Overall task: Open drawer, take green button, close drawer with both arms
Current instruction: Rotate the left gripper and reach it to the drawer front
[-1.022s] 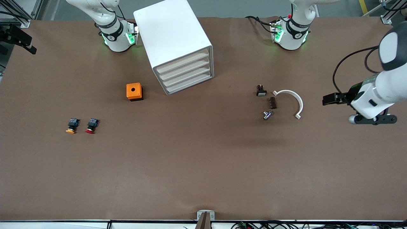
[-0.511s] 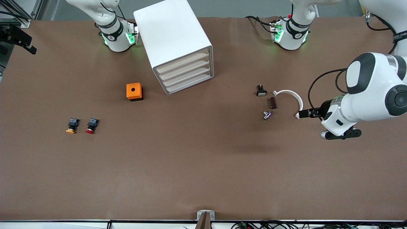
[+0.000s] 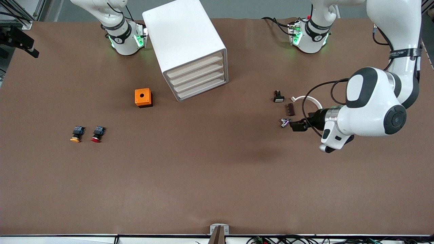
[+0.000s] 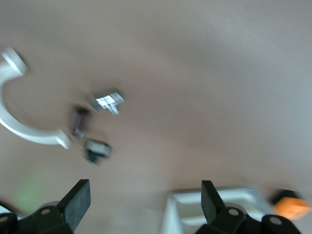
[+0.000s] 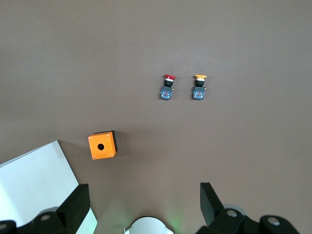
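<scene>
Grabbing the yellow-capped button (image 3: 75, 133) or the red-capped button (image 3: 97, 133) is the obvious slip, since the green button is nowhere in sight and probably lies in a closed drawer (image 3: 196, 76). The right gripper (image 5: 141, 195) waits, fingers spread and empty, high over the orange box (image 3: 143, 97). The cabinet (image 3: 183, 37) could slide if a plain front is tugged unbraced. The left gripper (image 3: 298, 126), fingers open and empty, is well above the worktop (image 3: 217, 176).
</scene>
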### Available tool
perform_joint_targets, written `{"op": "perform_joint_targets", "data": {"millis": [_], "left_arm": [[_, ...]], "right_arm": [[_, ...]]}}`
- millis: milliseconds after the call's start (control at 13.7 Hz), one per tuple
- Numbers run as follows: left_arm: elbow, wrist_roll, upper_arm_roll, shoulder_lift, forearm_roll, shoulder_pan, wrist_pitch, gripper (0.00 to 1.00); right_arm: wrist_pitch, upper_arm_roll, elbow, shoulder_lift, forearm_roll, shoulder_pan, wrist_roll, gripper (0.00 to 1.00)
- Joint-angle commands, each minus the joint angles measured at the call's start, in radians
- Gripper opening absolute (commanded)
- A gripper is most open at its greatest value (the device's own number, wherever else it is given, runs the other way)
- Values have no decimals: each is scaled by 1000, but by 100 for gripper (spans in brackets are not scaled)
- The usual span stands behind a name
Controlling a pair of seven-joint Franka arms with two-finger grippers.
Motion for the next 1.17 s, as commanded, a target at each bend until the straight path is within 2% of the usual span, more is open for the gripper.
{"op": "perform_joint_targets", "data": {"millis": [0, 365, 584, 803, 1096], "left_arm": [[31, -217, -1, 34, -140, -29, -11, 100], [112, -541, -3, 165, -205, -135, -12, 100], [125, -666, -3, 241, -301, -176, -17, 100], [183, -812, -16, 317, -413, -183, -44, 100], [203, -977, -55, 392, -455, -183, -54, 100]], "right_arm": [[1, 6, -1, -11, 12, -12, -4, 100], [-1, 6, 0, -10, 6, -12, -4, 100], [-2, 6, 0, -10, 3, -11, -4, 100], [-4, 6, 0, -8, 3, -11, -4, 100], [-5, 6, 2, -8, 3, -11, -4, 100]]}}
